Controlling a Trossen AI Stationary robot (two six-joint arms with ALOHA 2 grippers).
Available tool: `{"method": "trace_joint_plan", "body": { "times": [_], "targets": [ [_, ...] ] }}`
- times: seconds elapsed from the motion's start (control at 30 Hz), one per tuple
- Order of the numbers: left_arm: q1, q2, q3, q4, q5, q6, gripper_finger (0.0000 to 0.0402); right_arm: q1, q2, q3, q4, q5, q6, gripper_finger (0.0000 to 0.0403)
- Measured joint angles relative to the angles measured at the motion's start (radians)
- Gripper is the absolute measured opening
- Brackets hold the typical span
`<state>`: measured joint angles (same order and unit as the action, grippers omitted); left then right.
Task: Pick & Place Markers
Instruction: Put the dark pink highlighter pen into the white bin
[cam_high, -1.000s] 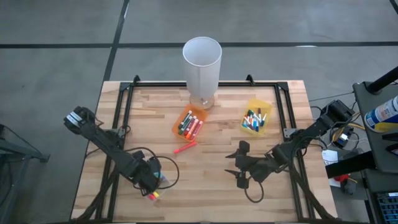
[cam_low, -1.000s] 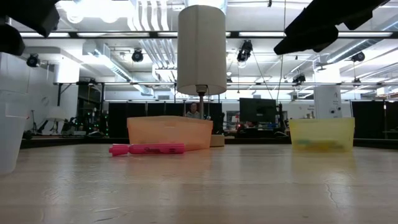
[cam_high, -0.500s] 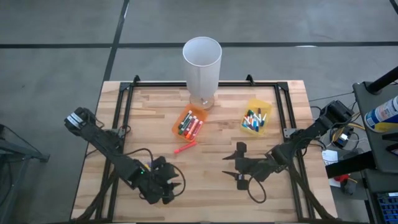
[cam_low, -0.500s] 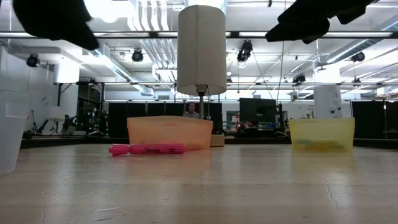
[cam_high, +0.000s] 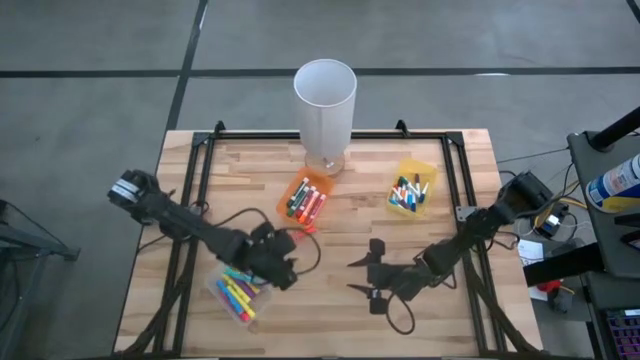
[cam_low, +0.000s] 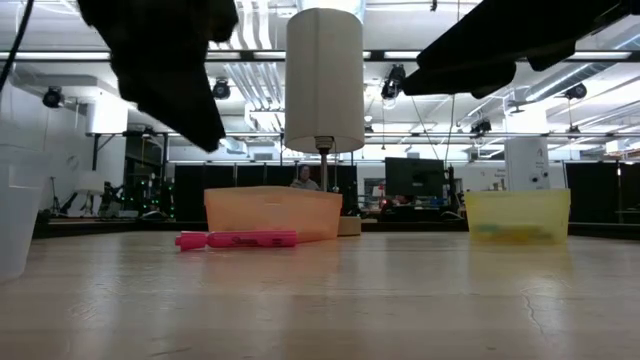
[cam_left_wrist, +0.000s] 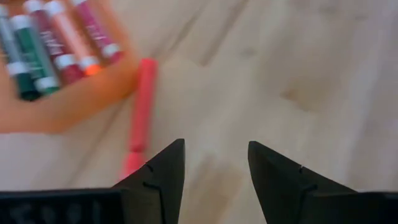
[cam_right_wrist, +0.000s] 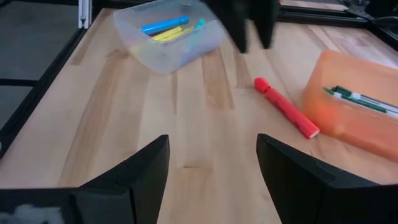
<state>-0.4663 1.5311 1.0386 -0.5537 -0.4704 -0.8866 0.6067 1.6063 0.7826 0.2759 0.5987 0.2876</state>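
Observation:
One pink marker (cam_left_wrist: 140, 115) lies flat on the wooden table, just off the near corner of the orange bin (cam_left_wrist: 59, 109); it also shows in the low view as the pink marker (cam_low: 237, 239). My left gripper (cam_left_wrist: 216, 146) hovers open above the table, the marker just outside one finger. In the high view my left gripper (cam_high: 290, 245) covers only the left end of that marker. My right gripper (cam_high: 362, 270) stands open over the table's middle, to the right of the marker (cam_right_wrist: 286, 109), with nothing between its fingers. More markers fill the orange bin (cam_high: 305, 200), the yellow bin (cam_high: 411, 192) and the clear bin (cam_high: 237, 292).
A tall white cylinder (cam_high: 325, 95) stands at the far middle, behind the orange bin. A black frame (cam_high: 200, 180) runs along the table's sides. Bare wood (cam_high: 340, 225) lies between the bins and between the two grippers. A cable loops under my right gripper.
My left gripper has swung from over the clear bin at the near left toward the pink marker by the orange bin, tipping its fingers up from straight down; the clear bin now shows. My right gripper has moved a little toward the table's left and down. Both stay open.

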Motion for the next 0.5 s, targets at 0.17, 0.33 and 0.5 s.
{"method": "trace_joint_plan", "body": {
  "times": [0.17, 0.33, 0.5],
  "targets": [
    [0.098, 0.0, -0.018, -0.08, 0.045, 0.071, 0.017, 0.003, 0.032, 0.018, 0.004, 0.0, -0.002, 0.0233],
    [0.186, 0.011, -0.037, -0.072, 0.141, 0.11, 0.017, 0.002, 0.031, 0.019, -0.001, 0.003, -0.015, 0.0233],
    [0.24, 0.03, -0.047, -0.067, 0.182, 0.155, 0.017, 0.002, 0.025, 0.019, -0.004, 0.004, -0.046, 0.0233]
  ]
}}
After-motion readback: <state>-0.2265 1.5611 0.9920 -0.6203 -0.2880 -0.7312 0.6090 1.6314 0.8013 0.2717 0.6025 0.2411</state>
